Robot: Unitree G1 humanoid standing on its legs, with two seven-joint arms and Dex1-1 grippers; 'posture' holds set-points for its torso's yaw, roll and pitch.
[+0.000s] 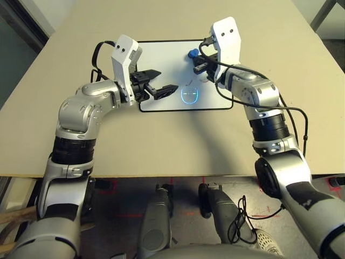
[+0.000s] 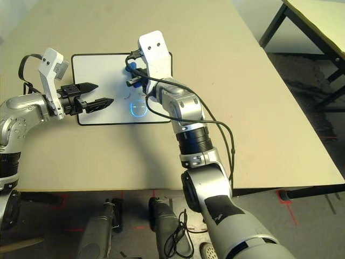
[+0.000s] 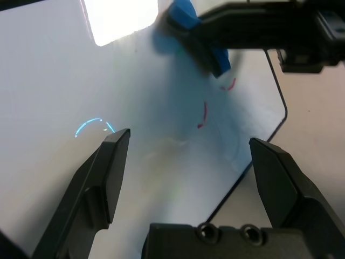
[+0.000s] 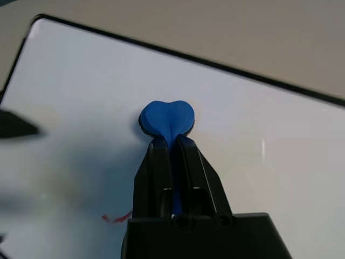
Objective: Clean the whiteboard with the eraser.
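The whiteboard (image 1: 161,59) lies flat on the beige table, far of centre. On it are a blue oval reflection of a light and a few short red strokes (image 3: 204,110). My right gripper (image 4: 171,141) is shut on the blue eraser (image 4: 167,116), which is pinched edge-on and sits over the board's far right part (image 1: 192,53). My left gripper (image 1: 166,80) hovers open over the board's near left area, fingers pointing right toward the blue reflection, nothing between them. In the left wrist view the eraser (image 3: 221,59) sits in the other gripper's fingers, beyond my open fingertips (image 3: 121,140).
The beige table (image 1: 172,145) has bare surface all round the board, and its front edge runs just ahead of my body. A black cable (image 1: 294,116) loops off my right forearm. Another table (image 2: 318,16) stands off to the far right.
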